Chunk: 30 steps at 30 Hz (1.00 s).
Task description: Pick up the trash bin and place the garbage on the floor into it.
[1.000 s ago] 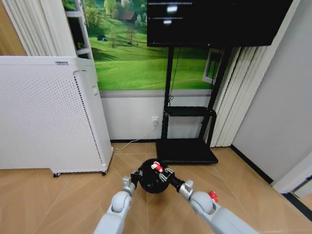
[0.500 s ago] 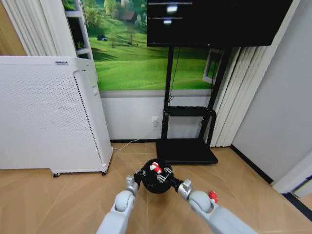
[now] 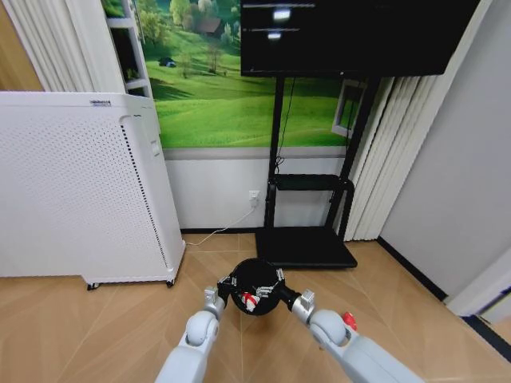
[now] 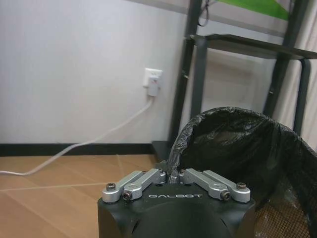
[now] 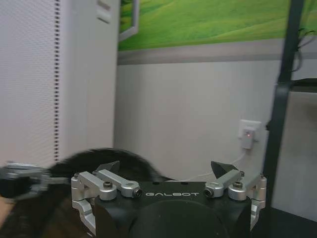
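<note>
The trash bin (image 3: 255,279), small, black and lined with a black bag, is held up in front of me above the floor (image 3: 96,327). My left gripper (image 3: 223,290) is shut on the left side of its rim; in the left wrist view the left gripper (image 4: 173,172) pinches the bag-covered rim of the trash bin (image 4: 237,148). My right gripper (image 3: 276,290) is open over the bin's right side. In the right wrist view the right gripper (image 5: 166,168) has spread jaws with nothing between them. A red-and-white wrapper (image 3: 249,301), one piece of the garbage, lies inside the bin.
A tall white appliance (image 3: 80,191) on casters stands at the left. The black TV stand base (image 3: 306,247) sits just behind the bin, with a wall outlet (image 3: 254,196) and white cable beside it. A grey wall and curtains close the right side.
The red-and-white wrapper was held by the right gripper above the bin's rim; the gripper has opened and the wrapper now lies lower, inside the bin. The left gripper keeps its hold.
</note>
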### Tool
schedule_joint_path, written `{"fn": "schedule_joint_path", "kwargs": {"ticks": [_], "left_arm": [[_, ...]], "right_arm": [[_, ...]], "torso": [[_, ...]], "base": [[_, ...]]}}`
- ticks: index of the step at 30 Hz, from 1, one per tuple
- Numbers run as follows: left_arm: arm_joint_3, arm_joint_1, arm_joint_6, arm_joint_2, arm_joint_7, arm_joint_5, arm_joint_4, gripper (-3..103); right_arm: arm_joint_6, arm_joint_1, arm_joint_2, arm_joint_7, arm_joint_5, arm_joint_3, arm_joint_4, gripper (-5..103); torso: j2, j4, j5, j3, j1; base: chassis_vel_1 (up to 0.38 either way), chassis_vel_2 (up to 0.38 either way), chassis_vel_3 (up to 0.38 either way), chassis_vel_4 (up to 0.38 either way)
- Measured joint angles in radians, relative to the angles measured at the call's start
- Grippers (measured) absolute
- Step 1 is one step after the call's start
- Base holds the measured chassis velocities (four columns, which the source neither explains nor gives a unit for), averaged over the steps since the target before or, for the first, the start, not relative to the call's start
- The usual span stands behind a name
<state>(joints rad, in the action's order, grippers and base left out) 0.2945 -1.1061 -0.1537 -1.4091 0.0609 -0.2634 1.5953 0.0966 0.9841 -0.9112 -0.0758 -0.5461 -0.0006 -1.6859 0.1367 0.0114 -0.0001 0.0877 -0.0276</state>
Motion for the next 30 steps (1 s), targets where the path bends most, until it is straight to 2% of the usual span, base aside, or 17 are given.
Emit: {"fn": "schedule_joint_path", "kwargs": {"ticks": [4, 7, 11, 13, 14, 17, 18, 21, 26, 30], "left_arm": [[0.053, -0.046, -0.012, 0.044, -0.004, -0.013, 0.062, 4], [0.146, -0.137, -0.017, 0.121, -0.006, -0.037, 0.171, 4], [0.209, -0.201, -0.017, 0.16, -0.008, -0.048, 0.237, 4], [0.267, -0.271, -0.017, 0.205, -0.006, -0.067, 0.294, 4], [0.267, -0.271, -0.017, 0.205, -0.006, -0.067, 0.294, 4], [0.323, -0.338, -0.015, 0.261, -0.003, -0.094, 0.339, 4], [0.323, -0.338, -0.015, 0.261, -0.003, -0.094, 0.339, 4], [0.367, -0.387, -0.003, 0.306, 0.007, -0.121, 0.373, 4], [0.408, -0.407, -0.002, 0.324, 0.009, -0.144, 0.393, 4], [0.49, -0.431, -0.006, 0.327, -0.003, -0.173, 0.405, 4]], "right_arm": [[-0.014, 0.011, 0.011, 0.01, -0.014, 0.058, 0.023, 100], [-0.033, 0.021, 0.013, 0.067, -0.016, 0.123, 0.079, 100], [-0.055, 0.025, 0.003, 0.115, -0.009, 0.15, 0.117, 100], [-0.099, 0.029, -0.011, 0.177, 0.003, 0.175, 0.154, 100], [-0.099, 0.029, -0.011, 0.177, 0.003, 0.175, 0.154, 100], [-0.195, 0.038, -0.031, 0.275, -0.01, 0.198, 0.171, 100], [-0.195, 0.038, -0.031, 0.275, -0.01, 0.198, 0.171, 100], [-0.275, 0.051, -0.053, 0.369, -0.038, 0.213, 0.179, 100], [-0.294, 0.058, -0.075, 0.4, -0.036, 0.223, 0.199, 100], [-0.285, 0.059, -0.104, 0.419, -0.012, 0.238, 0.241, 100]], "torso": [[0.0, -0.0002, 0.0, 0.0, 0.0], [0.0, 0.0, -0.0001, 0.0, 0.0], [0.0, -0.0003, 0.0, 0.0, 0.0], [0.0, -0.0003, -0.0001, 0.0, 0.0], [0.0, -0.0003, -0.0001, 0.0, 0.0], [0.0, 0.0, -0.0001, 0.0, 0.0], [0.0, 0.0, -0.0001, 0.0, 0.0], [0.0, 0.0, -0.0001, 0.0, 0.0], [0.0, 0.0002, -0.0002, 0.0, 0.0], [0.0, 0.0, 0.0, 0.0, 0.0]], "base": [[0.0, 0.0, 0.0, 0.0], [0.0, 0.0, 0.0, 0.0], [0.0, 0.0, 0.0, 0.0], [0.0, 0.0, 0.0, 0.0], [0.0, 0.0, 0.0, 0.0], [0.0, 0.0, 0.0, 0.0], [0.0, 0.0, 0.0, 0.0], [0.0, 0.0, 0.0, 0.0], [0.0, 0.0, 0.0, 0.0], [0.0, 0.0, 0.0, 0.0]]}}
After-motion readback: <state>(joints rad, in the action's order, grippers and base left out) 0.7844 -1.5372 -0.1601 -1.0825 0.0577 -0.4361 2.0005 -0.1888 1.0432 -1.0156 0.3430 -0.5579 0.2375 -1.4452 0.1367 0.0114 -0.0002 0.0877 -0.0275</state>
